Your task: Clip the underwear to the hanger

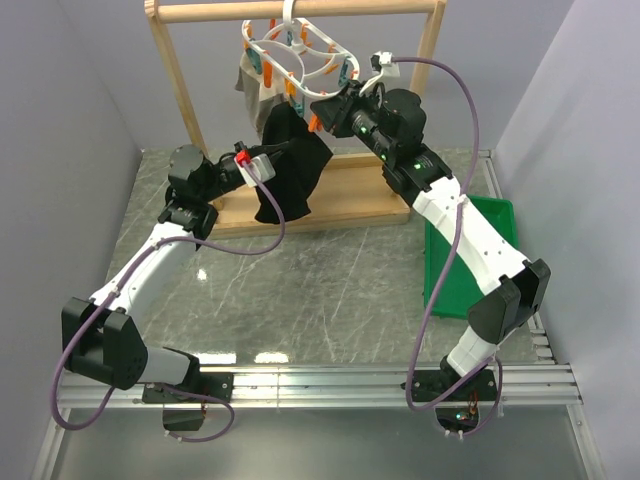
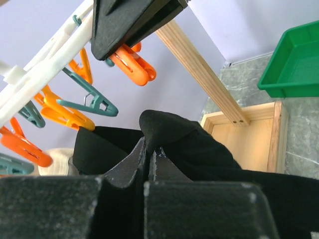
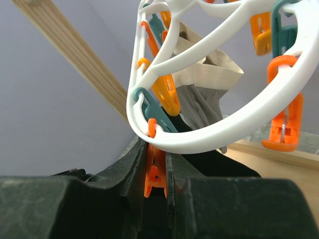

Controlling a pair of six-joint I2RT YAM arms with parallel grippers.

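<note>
Gripping underwear (image 2: 199, 149), left end effector (image 2: 149, 154), right end effector (image 3: 156, 147) pinching peg (image 3: 154, 180)

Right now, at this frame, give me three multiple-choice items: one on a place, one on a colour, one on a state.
1. Where does the green tray lie?
A) on the table's right side
B) on its left side
C) in its middle

2. What colour is the peg between the right gripper's fingers?
A) teal
B) orange
C) white

3. How is the left gripper?
A) open over the table
B) shut on a peg
C) shut on the underwear

Answers:
1 A, the top view shows it at the right edge.
2 B, the right wrist view shows orange plastic pinched there.
3 C, black fabric is pinched between its closed fingers.
</note>
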